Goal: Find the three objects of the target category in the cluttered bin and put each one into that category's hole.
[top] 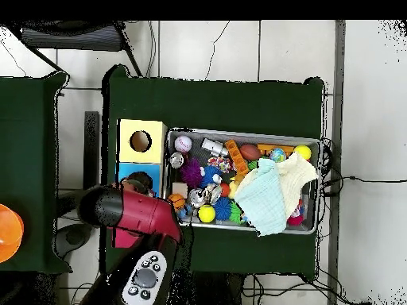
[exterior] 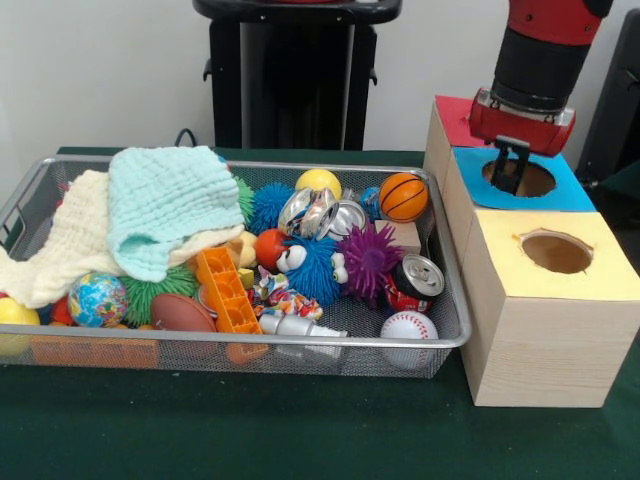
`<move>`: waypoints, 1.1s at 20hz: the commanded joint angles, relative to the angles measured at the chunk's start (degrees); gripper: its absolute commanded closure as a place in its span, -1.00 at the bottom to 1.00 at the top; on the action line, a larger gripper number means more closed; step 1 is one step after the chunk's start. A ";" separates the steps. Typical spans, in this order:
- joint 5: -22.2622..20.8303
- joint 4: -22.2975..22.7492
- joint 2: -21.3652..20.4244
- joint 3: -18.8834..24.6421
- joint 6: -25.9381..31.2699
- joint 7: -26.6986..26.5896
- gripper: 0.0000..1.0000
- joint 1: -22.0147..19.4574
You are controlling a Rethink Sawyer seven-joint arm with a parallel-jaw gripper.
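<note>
Where the dark green table point(exterior: 300, 430) fills the front view, a white wall rises behind it and the robot's black pedestal point(exterior: 295, 75) stands at twelve o'clock; the overhead view shows pale tiled floor point(top: 366, 119) around the table. A broad strip of bare cloth runs along the near edge, from seven to five o'clock, and a narrower strip lies open behind the bin.

Next in size, the bin point(exterior: 455, 335) of silver wire mesh occupies the table's left and centre, its right rim just beside the wooden boxes. It is heaped: a mint cloth point(exterior: 170, 205) and a cream cloth point(exterior: 65, 250) cover the nine o'clock half, with little spare room inside.

At three o'clock stands the row of wooden boxes: the yellow-topped box point(exterior: 555, 300) nearest, the blue-topped box point(exterior: 570, 185) behind it, a red-topped one point(exterior: 455, 115) farthest, mostly hidden. The yellow and blue tops each show a round hole.

The red and black arm point(exterior: 540, 50) descends at one o'clock, directly over the blue-topped box. The gripper point(exterior: 510, 165) hangs at that hole's mouth; whether its claw is spread or pressed together I cannot tell.

Smaller items in the bin: an orange block point(exterior: 225, 290), a purple spiky ball point(exterior: 370, 258), a small basketball point(exterior: 403, 196), a baseball point(exterior: 408, 326).
</note>
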 commanded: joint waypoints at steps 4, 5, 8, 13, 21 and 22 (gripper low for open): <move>-1.02 -4.60 -6.79 1.96 13.28 8.79 1.00 -4.11; -1.32 -5.11 -6.59 2.33 13.45 7.76 1.00 -4.97; -2.81 -6.42 -6.47 2.79 13.30 4.53 1.00 -7.26; -6.79 -10.12 -6.66 5.12 16.57 -4.09 1.00 -14.50; -13.32 -9.32 -8.97 10.25 16.11 -11.40 1.00 -23.97; -14.09 -8.78 -9.26 10.96 16.06 -11.55 1.00 -24.76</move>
